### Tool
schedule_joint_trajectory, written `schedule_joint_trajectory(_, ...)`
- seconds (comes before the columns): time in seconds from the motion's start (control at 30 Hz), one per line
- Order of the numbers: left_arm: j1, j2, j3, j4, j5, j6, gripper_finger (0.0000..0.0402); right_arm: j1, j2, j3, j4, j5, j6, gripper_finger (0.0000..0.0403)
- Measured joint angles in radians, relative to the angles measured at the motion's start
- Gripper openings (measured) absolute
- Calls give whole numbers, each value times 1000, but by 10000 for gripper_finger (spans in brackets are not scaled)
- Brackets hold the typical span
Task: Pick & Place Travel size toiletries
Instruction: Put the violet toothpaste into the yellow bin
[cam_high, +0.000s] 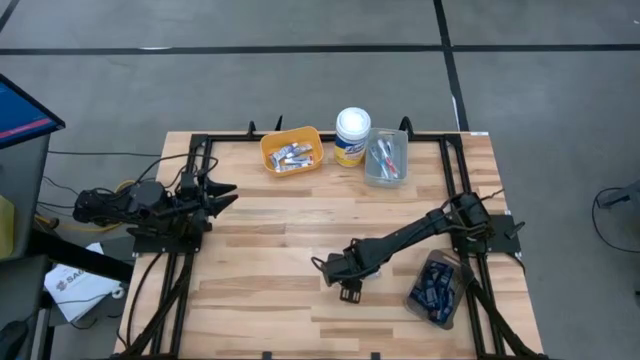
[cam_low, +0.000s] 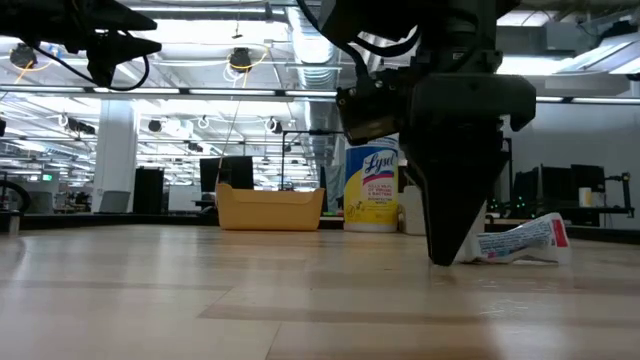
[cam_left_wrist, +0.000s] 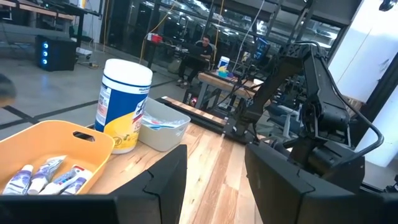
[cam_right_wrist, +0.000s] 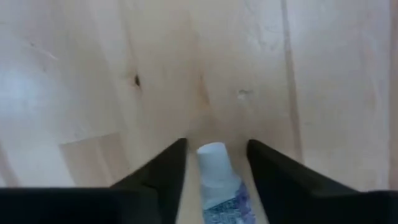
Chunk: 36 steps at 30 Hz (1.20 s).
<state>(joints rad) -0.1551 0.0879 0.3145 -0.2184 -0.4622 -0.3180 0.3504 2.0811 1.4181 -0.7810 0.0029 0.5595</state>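
- Your right tool (cam_right_wrist: 214, 180) is down on the desk (cam_high: 260, 240) near its front edge, fingers apart, straddling a white-capped toothpaste tube (cam_right_wrist: 219, 180) lying flat there.
- Your left tool (cam_high: 222, 195) hovers at the desk's left edge, fingers apart, empty.

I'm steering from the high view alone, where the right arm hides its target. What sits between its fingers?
Observer: A small white-capped tube with blue print lies on the wooden table, between the right gripper fingers.
Operator: Gripped yet?
Observer: Narrow gaps show on both sides of the cap; no firm clamp visible.
Operator: Fingertips on the table?
Observer: The low view shows the tips down at the surface, the tube flat beside them.
Operator: Left arm?
Observer: The left gripper waits open, facing across the desk toward the right arm's side.
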Motion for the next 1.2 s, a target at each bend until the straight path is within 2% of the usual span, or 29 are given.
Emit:
schedule_joint_trajectory(0.2, 0, 0, 0, 2, 0, -1, 159, -5, 1, 0, -11, 4, -44, 43)
schedule_joint_trajectory(0.43, 0, 0, 0, 3, 0, -1, 159, -50, -15, 3, -4, -15, -89, 42)
schedule_joint_trajectory(0.63, 0, 0, 0, 4, 0, -1, 159, -163, -122, 51, 46, 61, -188, 42)
schedule_joint_trajectory(0.87, 0, 0, 0, 4, -1, -1, 159, -386, -208, 118, 311, 135, -304, 42)
schedule_joint_trajectory(1.03, 0, 0, 0, 4, -4, -1, 159, -539, -131, 237, 414, 140, -375, 42)
schedule_joint_trajectory(1.2, 0, 0, 0, 3, -25, -1, 159, -636, 35, 444, 421, 130, -386, 42)
